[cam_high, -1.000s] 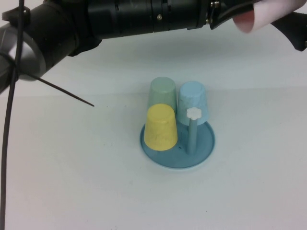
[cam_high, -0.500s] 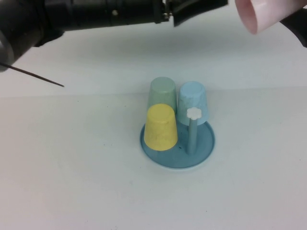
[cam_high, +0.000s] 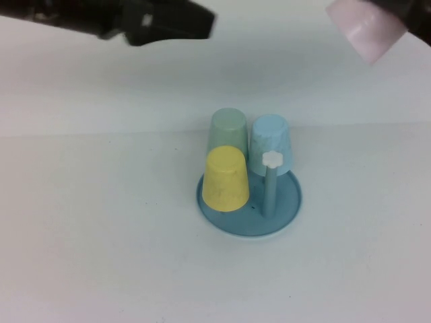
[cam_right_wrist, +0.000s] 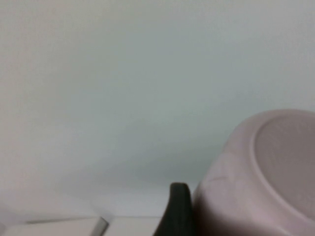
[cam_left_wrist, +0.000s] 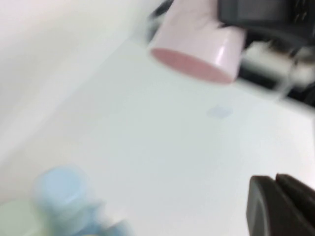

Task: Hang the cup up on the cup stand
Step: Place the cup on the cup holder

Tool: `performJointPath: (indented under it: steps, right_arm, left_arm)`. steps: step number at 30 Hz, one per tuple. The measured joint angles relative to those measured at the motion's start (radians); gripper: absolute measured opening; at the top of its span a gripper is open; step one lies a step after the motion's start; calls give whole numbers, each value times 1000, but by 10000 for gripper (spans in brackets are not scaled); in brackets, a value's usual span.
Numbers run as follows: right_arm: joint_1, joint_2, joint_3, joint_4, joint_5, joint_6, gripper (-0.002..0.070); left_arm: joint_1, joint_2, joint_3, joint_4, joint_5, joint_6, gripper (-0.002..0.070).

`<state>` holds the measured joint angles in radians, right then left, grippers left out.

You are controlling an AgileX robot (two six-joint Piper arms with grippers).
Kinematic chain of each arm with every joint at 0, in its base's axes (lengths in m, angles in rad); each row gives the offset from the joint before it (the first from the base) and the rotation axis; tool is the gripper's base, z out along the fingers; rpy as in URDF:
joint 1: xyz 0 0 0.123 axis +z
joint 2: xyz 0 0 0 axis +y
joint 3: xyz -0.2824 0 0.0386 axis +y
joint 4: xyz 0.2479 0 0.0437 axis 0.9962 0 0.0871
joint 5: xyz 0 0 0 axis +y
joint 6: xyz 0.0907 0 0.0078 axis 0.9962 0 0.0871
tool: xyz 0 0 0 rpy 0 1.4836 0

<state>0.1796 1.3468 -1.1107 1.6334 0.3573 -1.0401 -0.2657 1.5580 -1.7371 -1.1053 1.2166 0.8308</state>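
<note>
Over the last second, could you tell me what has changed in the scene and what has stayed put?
The left gripper has let go of the pink cup, pulled back toward the robot's left along the far side, and is now shut and empty. The right gripper alone holds the cup, high at far right, and has turned it. The cup stand, yellow cup, light blue cup and green cup have not moved.

Right up against my camera sits the small pale pink tapered plastic cup (cam_right_wrist: 256, 182), its flat round bottom turned toward the lens. One dark finger (cam_right_wrist: 178, 209) of my right gripper presses along its side. Behind it there is only a plain, pale surface.
</note>
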Motion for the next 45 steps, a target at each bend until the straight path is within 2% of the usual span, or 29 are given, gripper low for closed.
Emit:
performJointPath:
  steps: [3, 10, 11, 16, 19, 24, 27, 33, 42, 45]
  right_arm:
    - [0, 35, 0, -83, 25, -55, 604]
    - [0, 145, 0, -175, 178, -253, 604]
    - [0, 153, 0, -177, 198, -293, 604]
    - [0, 211, 0, -184, 282, -517, 604]
    - [0, 242, 0, -157, 293, -602, 604]
    - [18, 287, 0, -117, 299, -694, 604]
    - [57, 309, 0, -109, 296, -743, 604]
    - [150, 344, -1, -89, 152, -816, 604]
    - [161, 387, -2, -62, 67, -821, 603]
    - [161, 408, -2, -58, 63, -821, 603]
  left_arm:
    - [2, -68, 24, 147, -102, -30, 1]
    - [2, -259, 270, 297, -361, -30, 0]
    - [1, -315, 372, 331, -396, -15, 0]
    - [2, -444, 544, 360, -555, 15, 0]
    - [2, -544, 681, 370, -709, 15, 0]
    - [2, -700, 913, 370, -1041, 34, 0]
    - [2, -770, 1003, 367, -1140, 41, 0]
    - [2, -807, 1053, 366, -1161, 41, 0]
    - [2, -817, 1060, 365, -1161, 41, 0]
    - [30, -853, 1070, 363, -1160, 45, 0]
